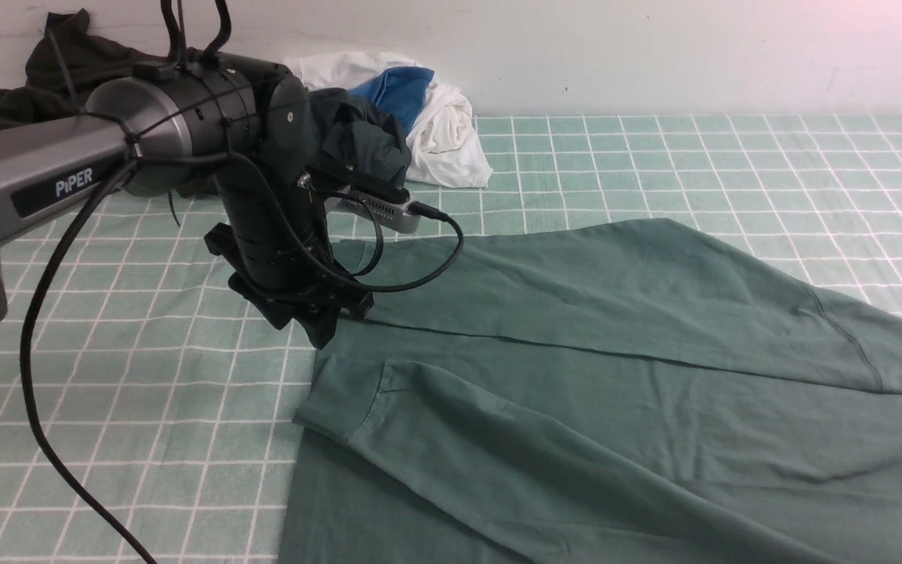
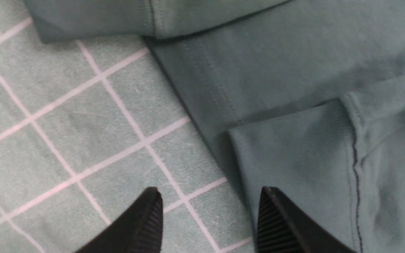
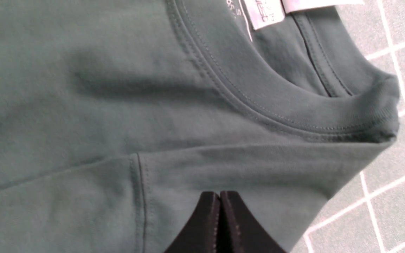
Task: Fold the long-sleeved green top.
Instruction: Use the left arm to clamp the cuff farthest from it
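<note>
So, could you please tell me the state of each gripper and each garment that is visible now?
green long-sleeved top: lying flat on the checked mat, sleeves folded over the body.
left gripper: open, at the top's edge beside a cuff, holding nothing.
right gripper: shut, tips at the shoulder seam; whether cloth is pinched cannot be told.
dark olive-black garment: crumpled by the wall.
dark teal-grey garment: bunched up with white and blue cloth.
</note>
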### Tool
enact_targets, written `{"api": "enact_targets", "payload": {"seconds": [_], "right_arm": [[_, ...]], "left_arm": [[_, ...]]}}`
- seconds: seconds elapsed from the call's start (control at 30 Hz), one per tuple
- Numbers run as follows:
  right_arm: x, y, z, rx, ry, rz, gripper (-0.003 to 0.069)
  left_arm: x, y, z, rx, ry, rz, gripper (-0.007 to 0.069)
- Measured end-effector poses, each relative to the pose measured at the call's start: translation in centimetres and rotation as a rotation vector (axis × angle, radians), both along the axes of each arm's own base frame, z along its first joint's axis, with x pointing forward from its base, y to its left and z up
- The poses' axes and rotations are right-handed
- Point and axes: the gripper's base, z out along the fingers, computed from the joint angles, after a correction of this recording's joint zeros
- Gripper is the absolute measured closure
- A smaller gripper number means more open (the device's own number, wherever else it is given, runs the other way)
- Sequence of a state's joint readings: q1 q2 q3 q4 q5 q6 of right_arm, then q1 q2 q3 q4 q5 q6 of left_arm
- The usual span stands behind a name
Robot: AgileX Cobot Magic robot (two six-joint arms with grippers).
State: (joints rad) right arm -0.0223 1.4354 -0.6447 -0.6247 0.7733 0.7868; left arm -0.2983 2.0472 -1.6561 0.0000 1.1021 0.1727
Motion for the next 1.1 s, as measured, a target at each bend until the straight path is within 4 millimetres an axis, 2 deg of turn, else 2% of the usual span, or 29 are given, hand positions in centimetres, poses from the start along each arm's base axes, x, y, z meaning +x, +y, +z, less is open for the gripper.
{"api": "enact_targets", "payload": {"seconds": [0.2,0.33,0.43,0.57,0.63,0.73,0.83,0.93,1.1], "right_arm": [[0.2,0.3,0.0,0.042,-0.027,-0.005,0.0587],[1.0,0.8,0.7,0.095,-0.038,0.022,0.0504],[1.7,1.2,1.5,0.133,-0.047,0.066,0.0463],[2.3,1.6,2.3,0.155,-0.047,0.123,0.0445],[2.4,1.7,2.4,0.162,-0.038,0.153,0.0440],[2.4,1.8,2.4,0.170,-0.028,0.164,0.0438],[2.3,1.8,2.4,0.172,-0.026,0.163,0.0438],[2.3,1.9,2.4,0.175,-0.025,0.163,0.0438],[2.2,1.8,2.4,0.176,-0.014,0.159,0.0438]], "left_arm": [[1.0,2.7,0.0,-0.040,-0.018,0.099,0.0244],[2.5,4.7,0.1,-0.138,-0.103,0.199,0.0162],[3.7,5.0,-0.2,-0.206,-0.191,0.246,0.0124],[4.8,4.7,-1.2,-0.261,-0.248,0.282,0.0121],[5.4,4.5,-2.6,-0.279,-0.254,0.301,0.0129],[5.9,4.4,-4.9,-0.289,-0.226,0.324,0.0164],[5.9,4.3,-5.6,-0.293,-0.210,0.322,0.0203],[6.0,4.1,-5.7,-0.309,-0.208,0.313,0.0304],[5.9,4.0,-5.8,-0.304,-0.196,0.285,0.0514]]}}
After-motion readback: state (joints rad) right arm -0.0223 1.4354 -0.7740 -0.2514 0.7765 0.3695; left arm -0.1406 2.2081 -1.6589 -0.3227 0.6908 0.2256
